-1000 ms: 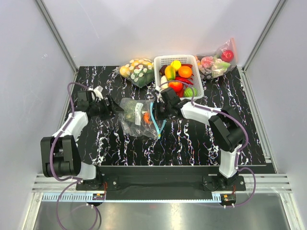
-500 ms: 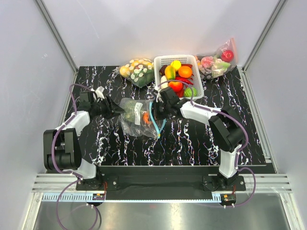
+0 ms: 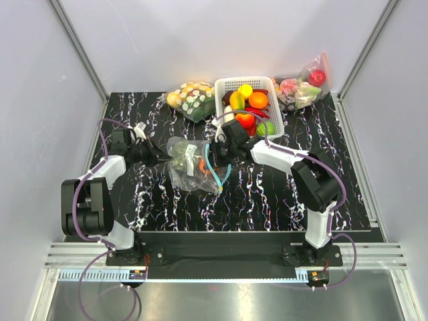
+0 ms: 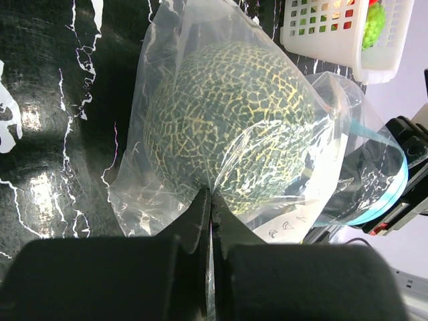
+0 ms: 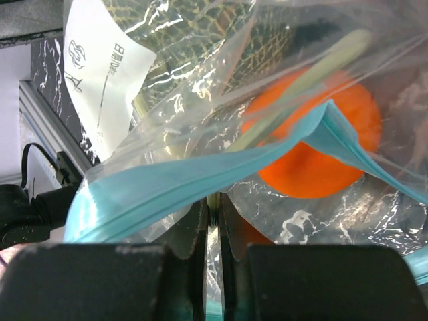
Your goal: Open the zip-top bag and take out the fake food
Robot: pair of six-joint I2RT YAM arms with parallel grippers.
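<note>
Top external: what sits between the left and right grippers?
The zip-top bag, fake food inside, spans it; left gripper pinches the closed end and right gripper a green stem in the open mouth. Top view shows it.

Bright, even overhead light; top view sharp. Glare streaks the bag (image 4: 234, 114) and the glossy table (image 4: 40, 194) at 8 o'clock. The near fingers (image 5: 134, 281) seem blurred, dark, at 6 o'clock.

Overhead from behind, wrist views tight on zip-top bag (image 4: 227, 120)

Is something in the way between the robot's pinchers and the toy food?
Yes, the clear zip-top bag itself: left gripper pinches only its plastic, but right gripper reaches in the open mouth and holds a green stem, with the green ball and orange fruit inside.
</note>
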